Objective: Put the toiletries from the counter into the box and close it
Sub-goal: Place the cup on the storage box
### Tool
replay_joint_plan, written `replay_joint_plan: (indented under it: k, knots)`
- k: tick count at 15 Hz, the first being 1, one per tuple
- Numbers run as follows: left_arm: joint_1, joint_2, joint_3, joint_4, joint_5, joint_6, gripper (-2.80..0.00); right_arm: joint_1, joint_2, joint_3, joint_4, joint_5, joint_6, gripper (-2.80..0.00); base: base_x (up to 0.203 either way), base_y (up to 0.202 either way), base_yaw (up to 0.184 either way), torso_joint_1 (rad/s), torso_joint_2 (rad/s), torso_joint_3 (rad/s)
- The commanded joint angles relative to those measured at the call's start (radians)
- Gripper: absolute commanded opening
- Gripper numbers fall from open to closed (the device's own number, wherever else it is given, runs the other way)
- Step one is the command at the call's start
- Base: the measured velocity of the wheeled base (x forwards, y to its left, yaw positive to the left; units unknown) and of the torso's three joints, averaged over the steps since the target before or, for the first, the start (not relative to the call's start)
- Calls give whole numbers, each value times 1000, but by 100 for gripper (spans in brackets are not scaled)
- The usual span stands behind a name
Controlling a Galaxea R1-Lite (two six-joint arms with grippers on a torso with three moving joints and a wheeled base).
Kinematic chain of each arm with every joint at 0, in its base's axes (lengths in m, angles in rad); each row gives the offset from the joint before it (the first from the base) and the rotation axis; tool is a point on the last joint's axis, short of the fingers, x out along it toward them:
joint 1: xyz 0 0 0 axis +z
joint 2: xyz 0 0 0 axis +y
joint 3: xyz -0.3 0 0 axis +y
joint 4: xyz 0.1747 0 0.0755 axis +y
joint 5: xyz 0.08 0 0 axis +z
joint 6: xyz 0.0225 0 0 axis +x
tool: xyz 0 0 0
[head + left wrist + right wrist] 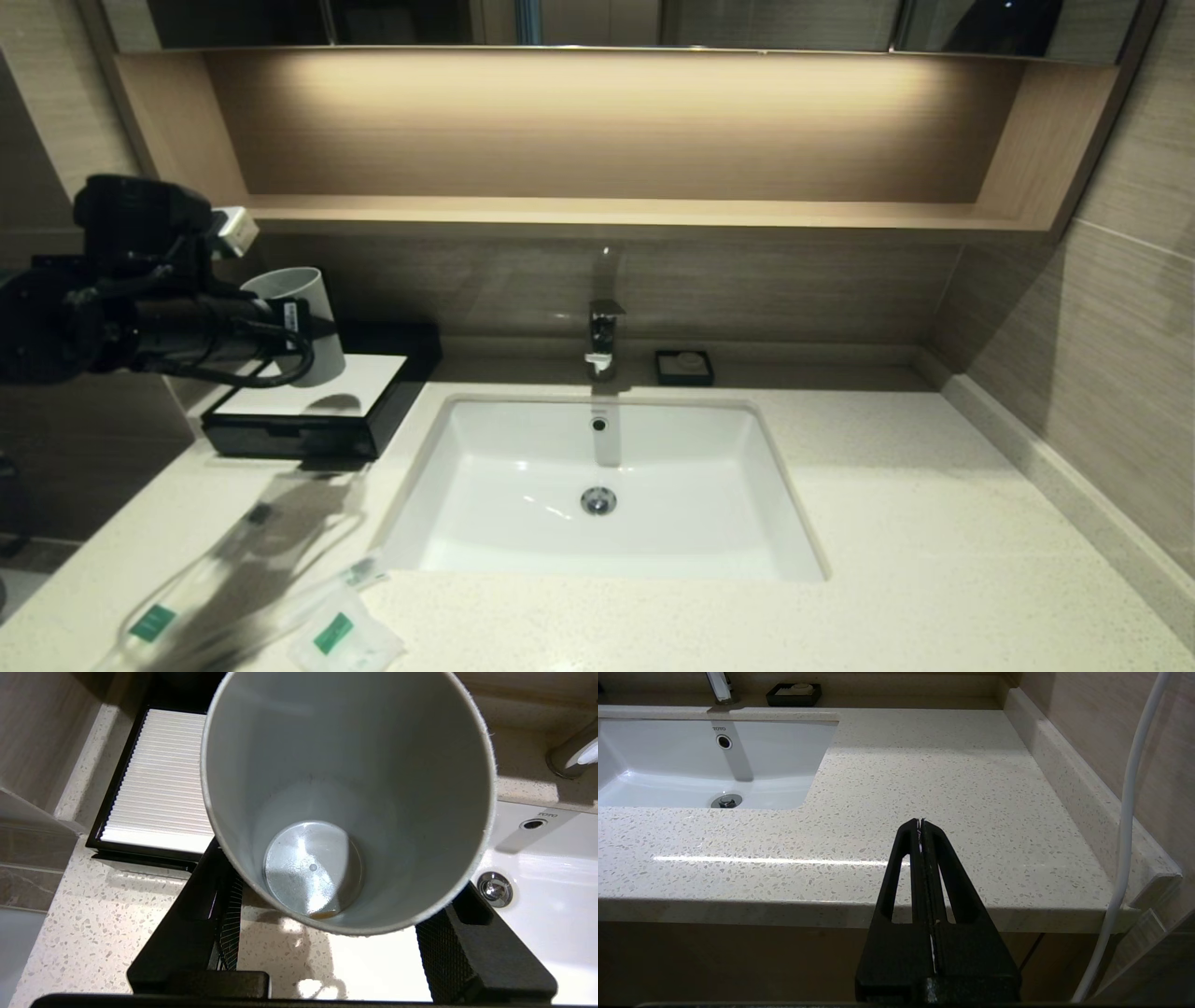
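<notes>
The toiletries lie on the counter (915,523) at its front left: two clear-wrapped sticks (191,597) (313,593) and a white sachet (345,639), each with a green label. The black box (289,439) with a white top panel (159,779) stands at the back left, its drawer front flush. My left gripper (336,896) is shut on a grey cup (303,317), which it holds just above the box's top; the cup's shadow falls on the panel. The cup (345,793) fills the left wrist view, its open mouth towards the camera. My right gripper (920,823) is shut and empty, off the counter's front edge at the right.
A white sink basin (597,485) is set in the middle of the counter, with a chrome tap (602,336) behind it. A small black soap dish (684,367) sits right of the tap. A wooden shelf (607,213) runs above. Walls close in both sides.
</notes>
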Motion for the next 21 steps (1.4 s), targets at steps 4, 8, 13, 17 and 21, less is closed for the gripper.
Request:
replay_joint_plan:
  k: [4,8,13,17,21]
  knots:
    - [-3,52,8,-11,2,-10,-280,0,0,2,0,0,-1,-280,0,0,0,0,0,0]
    - [-2,70,-17,-16,11,-10,-280,0,0,2,0,0,-1,-280,0,0,0,0,0,0]
    - [-3,95,-36,-14,26,-10,-280,0,0,2,0,0,0,-280,0,0,0,0,0,0]
    - [-2,111,-44,-17,26,-10,-280,0,0,2,0,0,0,-280,0,0,0,0,0,0]
    - [-2,148,-84,-16,33,-10,-280,0,0,2,0,0,0,-280,0,0,0,0,0,0]
